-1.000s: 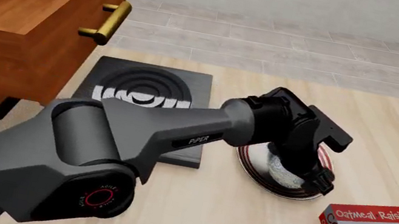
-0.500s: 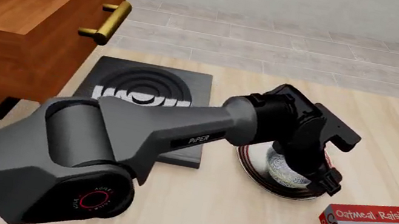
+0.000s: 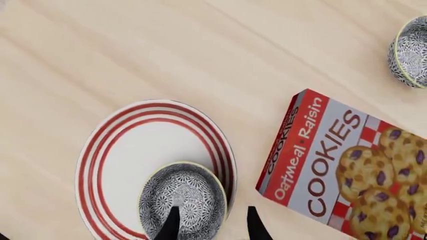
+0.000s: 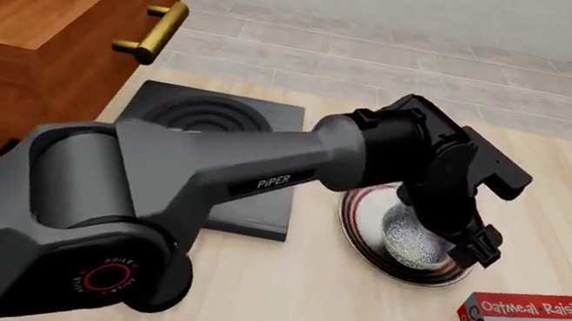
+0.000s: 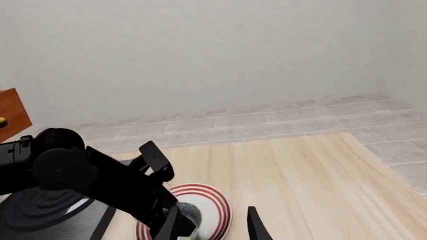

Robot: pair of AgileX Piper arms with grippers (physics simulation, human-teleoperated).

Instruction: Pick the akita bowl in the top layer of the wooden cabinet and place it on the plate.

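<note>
Although the akita bowl (image 3: 182, 199) already sits on the plate (image 3: 137, 150), toward its rim, the left gripper (image 3: 210, 222) has its fingers parted across the bowl's wall, one inside and one outside; only the retreat seems left. The right gripper (image 5: 212, 223) is spread open and holds nothing.

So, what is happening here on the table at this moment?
The left gripper hangs open just above the small black-and-white patterned bowl, which sits on the round white plate with red rings, near one edge. The tall reddish-brown wooden cabinet's top drawer stands pulled open. The right gripper waits open, apart from the plate.
</note>
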